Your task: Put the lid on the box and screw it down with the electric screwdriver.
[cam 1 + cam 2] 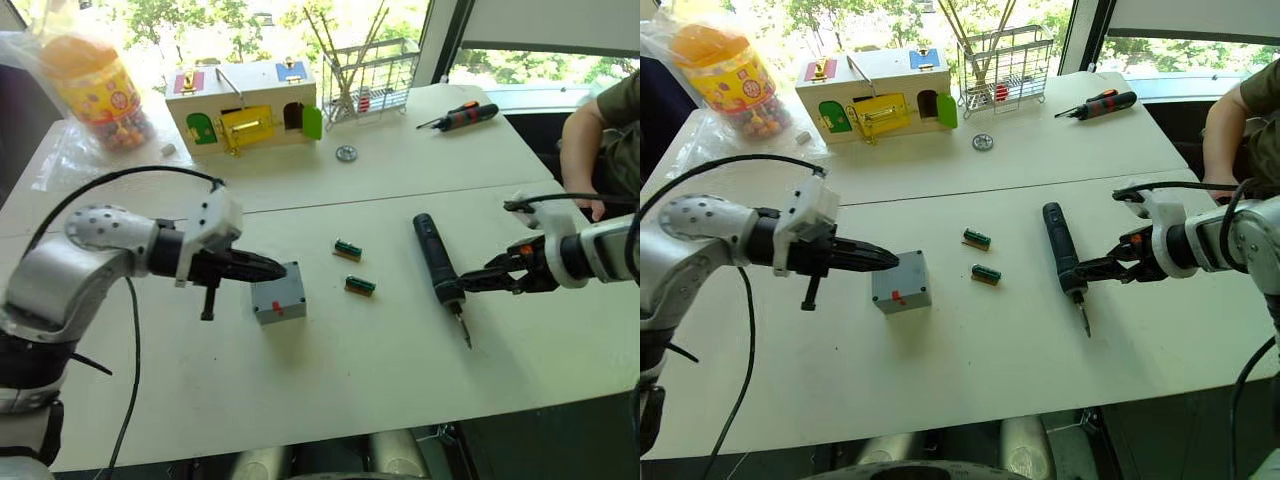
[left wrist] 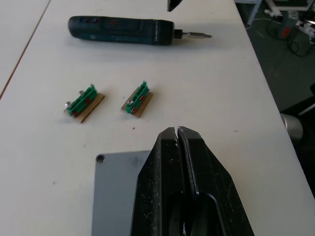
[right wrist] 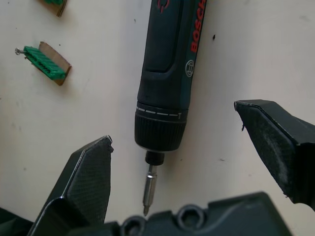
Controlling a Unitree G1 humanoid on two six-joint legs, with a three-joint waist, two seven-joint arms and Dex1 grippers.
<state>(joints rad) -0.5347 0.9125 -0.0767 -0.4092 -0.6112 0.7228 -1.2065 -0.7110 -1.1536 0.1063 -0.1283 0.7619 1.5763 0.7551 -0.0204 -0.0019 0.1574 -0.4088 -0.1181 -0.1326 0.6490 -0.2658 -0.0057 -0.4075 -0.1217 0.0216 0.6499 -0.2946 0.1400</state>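
The left end effector point(image 1: 268, 268) hovers with its fingers pressed together, tip over the near-left edge of the box point(image 1: 279, 296), which sits on the counter point(image 1: 330, 390) with the lid point(image 2: 114, 191) apparently already on it. Box and lid look light, rigid plastic and likely to slide if pushed sideways, so steadying from above seems wise. To the right lie two small green connectors point(image 1: 348, 249) and point(image 1: 360, 286), loose between box and driver; they could be knocked on the way across. Further right, the driver point(image 1: 437, 262) lies flat, bit toward the near edge. It looks stiff, smooth and fairly heavy; the ribbed collar or mid-body seems the best hold. The right end effector point(image 3: 197, 162) stands wide apart, straddling its bit end without touching.
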